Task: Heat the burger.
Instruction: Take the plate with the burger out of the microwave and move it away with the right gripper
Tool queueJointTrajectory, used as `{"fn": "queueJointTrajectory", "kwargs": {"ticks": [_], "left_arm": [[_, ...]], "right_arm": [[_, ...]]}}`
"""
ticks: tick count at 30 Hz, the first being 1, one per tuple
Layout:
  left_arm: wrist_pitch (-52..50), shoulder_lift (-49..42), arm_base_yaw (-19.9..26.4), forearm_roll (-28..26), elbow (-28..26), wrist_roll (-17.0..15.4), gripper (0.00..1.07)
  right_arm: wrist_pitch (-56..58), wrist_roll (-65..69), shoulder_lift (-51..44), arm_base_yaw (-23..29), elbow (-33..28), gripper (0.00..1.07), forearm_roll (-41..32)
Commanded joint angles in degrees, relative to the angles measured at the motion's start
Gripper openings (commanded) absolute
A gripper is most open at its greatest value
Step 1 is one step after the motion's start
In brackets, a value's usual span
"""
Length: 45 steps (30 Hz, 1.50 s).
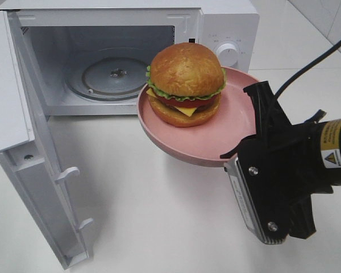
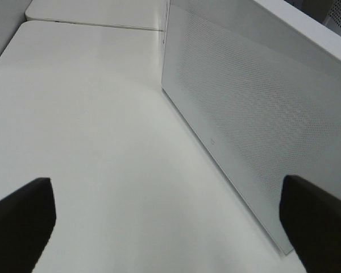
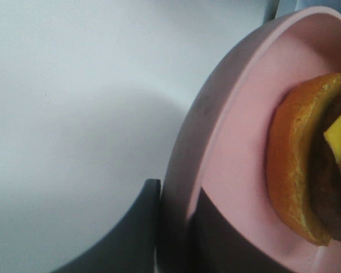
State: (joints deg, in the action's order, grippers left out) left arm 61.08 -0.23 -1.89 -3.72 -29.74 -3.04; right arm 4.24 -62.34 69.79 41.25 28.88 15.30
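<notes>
burger (image 1: 186, 84) on pink plate (image 1: 210, 145), right hand (image 1: 251, 122) clamping plate rim, left hand (image 2: 170, 219) spread wide, yellow warning label (image 1: 332, 150) unreadable

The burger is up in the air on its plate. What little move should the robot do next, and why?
Probably carry the pink plate leftward and forward into the open microwave. The right gripper is pinching the plate's rim, the burger sits on it just outside the opening, and the glass turntable inside is bare.
</notes>
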Motion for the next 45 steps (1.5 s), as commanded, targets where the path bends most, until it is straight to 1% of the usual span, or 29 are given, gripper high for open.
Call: {"fn": "queueJointTrajectory", "kwargs": {"ticks": [1, 3, 5, 8, 9, 10, 11, 13, 14, 15, 16, 17, 18, 19, 21, 23, 24, 27, 29, 35, 37, 40, 42, 45], "left_arm": [[-0.1, -0.4, 0.1, -0.4, 0.2, 0.1, 1.0], [-0.1, -0.4, 0.1, -0.4, 0.2, 0.1, 1.0], [-0.1, -0.4, 0.1, -0.4, 0.2, 0.1, 1.0], [-0.1, -0.4, 0.1, -0.4, 0.2, 0.1, 1.0], [-0.1, -0.4, 0.1, -0.4, 0.2, 0.1, 1.0], [-0.1, -0.4, 0.1, -0.4, 0.2, 0.1, 1.0], [-0.1, -0.4, 0.1, -0.4, 0.2, 0.1, 1.0], [-0.1, -0.4, 0.1, -0.4, 0.2, 0.1, 1.0], [-0.1, -0.4, 0.1, -0.4, 0.2, 0.1, 1.0], [-0.1, -0.4, 0.1, -0.4, 0.2, 0.1, 1.0], [-0.1, -0.4, 0.1, -0.4, 0.2, 0.1, 1.0], [-0.1, -0.4, 0.1, -0.4, 0.2, 0.1, 1.0], [-0.1, -0.4, 0.1, -0.4, 0.2, 0.1, 1.0], [-0.1, -0.4, 0.1, -0.4, 0.2, 0.1, 1.0], [-0.1, -0.4, 0.1, -0.4, 0.2, 0.1, 1.0], [-0.1, -0.4, 0.1, -0.4, 0.2, 0.1, 1.0], [-0.1, -0.4, 0.1, -0.4, 0.2, 0.1, 1.0], [-0.1, -0.4, 0.1, -0.4, 0.2, 0.1, 1.0], [-0.1, -0.4, 0.1, -0.4, 0.2, 0.1, 1.0], [-0.1, -0.4, 0.1, -0.4, 0.2, 0.1, 1.0], [-0.1, -0.4, 0.1, -0.4, 0.2, 0.1, 1.0], [-0.1, -0.4, 0.1, -0.4, 0.2, 0.1, 1.0], [-0.1, -0.4, 0.1, -0.4, 0.2, 0.1, 1.0], [-0.1, -0.4, 0.1, -0.4, 0.2, 0.1, 1.0]], "right_arm": [[-0.3, 4.2, -4.4, -0.3, -0.9, 0.0, 3.1], [0.6, 5.2, -5.3, -0.3, -1.2, 0.0, 3.8], [4.0, 9.7, -8.0, -0.3, -2.0, 0.0, 6.5], [4.8, 11.3, -8.7, -0.3, -2.1, 0.0, 7.6], [5.4, 12.8, -8.9, -0.3, -2.2, 0.0, 8.7], [6.9, 16.4, -9.5, -0.3, -2.2, 0.0, 11.6], [6.9, 16.4, -9.5, -0.3, -2.2, 0.0, 11.6], [10.1, 25.7, -9.6, -0.3, -2.2, 0.0, 18.9], [10.1, 25.7, -9.6, -0.3, -2.2, 0.0, 18.9], [10.8, 28.2, -9.6, -0.3, -2.2, 0.0, 20.5], [12.2, 34.5, -9.6, -0.3, -2.2, 0.0, 24.9], [12.2, 34.5, -9.6, -0.3, -2.2, 0.0, 24.9], [12.9, 37.1, -9.6, -0.3, -2.2, 0.0, 27.2], [12.9, 37.1, -9.6, -0.3, -2.2, 0.0, 27.2], [17.2, 49.1, -9.6, -0.3, -2.2, 0.0, 33.8], [18.3, 51.1, -9.6, -0.3, -2.2, 0.0, 34.6], [20.1, 55.2, -9.6, -0.3, -2.2, 0.0, 36.3], [21.0, 57.0, -9.6, -0.3, -2.2, 0.0, 36.8], [24.1, 62.3, -9.6, -0.3, -2.2, 0.0, 37.3], [28.6, 68.1, -9.6, -0.3, -2.2, 0.0, 37.9], [33.3, 75.6, -9.6, -0.3, -2.2, 0.0, 40.3], [34.6, 77.7, -9.6, -0.3, -2.2, 0.0, 41.0], [38.8, 83.7, -9.3, -0.3, -2.2, 0.0, 42.6], [39.9, 85.0, -9.1, -0.3, -2.2, 0.0, 42.6]]}}
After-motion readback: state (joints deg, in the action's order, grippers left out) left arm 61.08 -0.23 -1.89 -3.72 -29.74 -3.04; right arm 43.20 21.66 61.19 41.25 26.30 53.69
